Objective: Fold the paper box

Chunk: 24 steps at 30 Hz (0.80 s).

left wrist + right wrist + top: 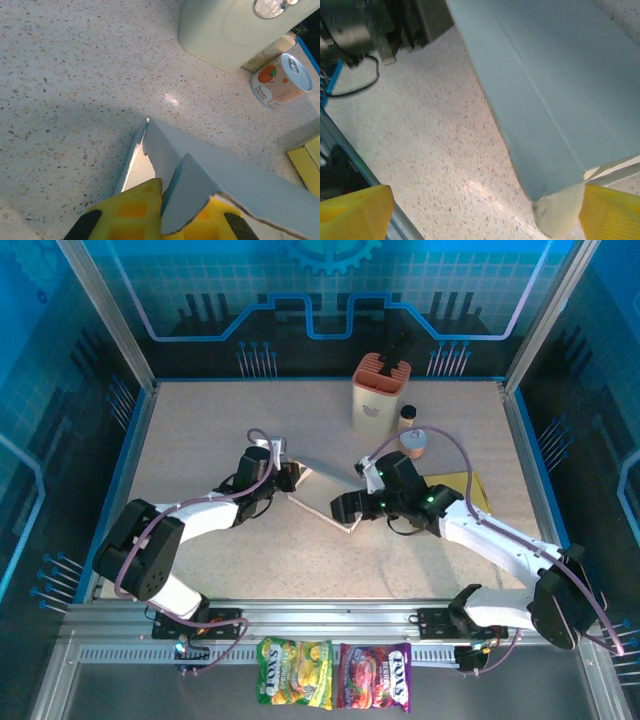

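Observation:
The paper box (322, 483) is a partly folded grey-blue tray with raised walls and a pale inside, lying mid-table between both arms. My left gripper (289, 477) holds its left end. In the left wrist view the yellow fingers (132, 212) are shut on a raised grey flap (187, 192) of the box, and the gripper (167, 215) sits low in the frame. My right gripper (349, 508) is at the box's near corner. In the right wrist view that gripper (485, 215) stands wide open, the box panel (550, 85) overhead, its corner just beside the right finger (612, 212).
A cream and orange holder (381, 390), a small bottle (408, 417) and a drinks can (414, 443) stand behind the box. A flat yellow box (470, 490) lies to the right. Two sweet bags (296, 672) lie past the table's near rail.

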Available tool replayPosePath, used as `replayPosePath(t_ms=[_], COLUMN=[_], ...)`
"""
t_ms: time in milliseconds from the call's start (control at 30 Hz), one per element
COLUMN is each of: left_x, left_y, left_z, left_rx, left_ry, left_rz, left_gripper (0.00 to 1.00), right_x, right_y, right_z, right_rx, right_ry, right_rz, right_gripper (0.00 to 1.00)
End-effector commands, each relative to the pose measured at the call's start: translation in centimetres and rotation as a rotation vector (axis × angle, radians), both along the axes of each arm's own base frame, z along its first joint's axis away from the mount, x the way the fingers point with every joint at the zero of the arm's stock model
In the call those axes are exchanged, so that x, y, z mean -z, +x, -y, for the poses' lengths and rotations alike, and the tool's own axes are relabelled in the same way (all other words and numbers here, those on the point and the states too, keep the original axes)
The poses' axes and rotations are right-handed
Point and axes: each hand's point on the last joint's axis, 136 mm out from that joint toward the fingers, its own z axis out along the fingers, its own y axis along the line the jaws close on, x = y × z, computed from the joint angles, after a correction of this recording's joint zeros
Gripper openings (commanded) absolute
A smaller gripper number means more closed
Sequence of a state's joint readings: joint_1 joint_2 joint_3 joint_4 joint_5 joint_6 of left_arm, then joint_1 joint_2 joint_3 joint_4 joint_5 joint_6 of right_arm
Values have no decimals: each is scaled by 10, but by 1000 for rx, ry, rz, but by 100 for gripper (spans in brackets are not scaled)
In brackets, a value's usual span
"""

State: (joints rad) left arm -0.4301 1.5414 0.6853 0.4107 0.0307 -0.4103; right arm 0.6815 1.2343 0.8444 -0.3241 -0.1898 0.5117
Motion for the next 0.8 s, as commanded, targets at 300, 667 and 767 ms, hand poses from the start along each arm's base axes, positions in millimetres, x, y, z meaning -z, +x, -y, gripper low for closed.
replayPosePath(t_ms=[300, 667, 767], left_x=[-8, -11, -13], left_y=[-1, 0, -1], left_z=[1, 4, 6], left_rx=[-33, -29, -22], left_ry=[47, 65, 69], left_rz=[5, 18, 21], left_gripper=[0, 0, 0], right_x=[-24, -123, -129], right_y=[-44, -13, 15], right_z=[1, 33, 63], right_rx=[-80, 190, 390], right_ry=[-25, 159, 226], right_rz=[-42, 58, -49], right_gripper=[100, 89, 76])
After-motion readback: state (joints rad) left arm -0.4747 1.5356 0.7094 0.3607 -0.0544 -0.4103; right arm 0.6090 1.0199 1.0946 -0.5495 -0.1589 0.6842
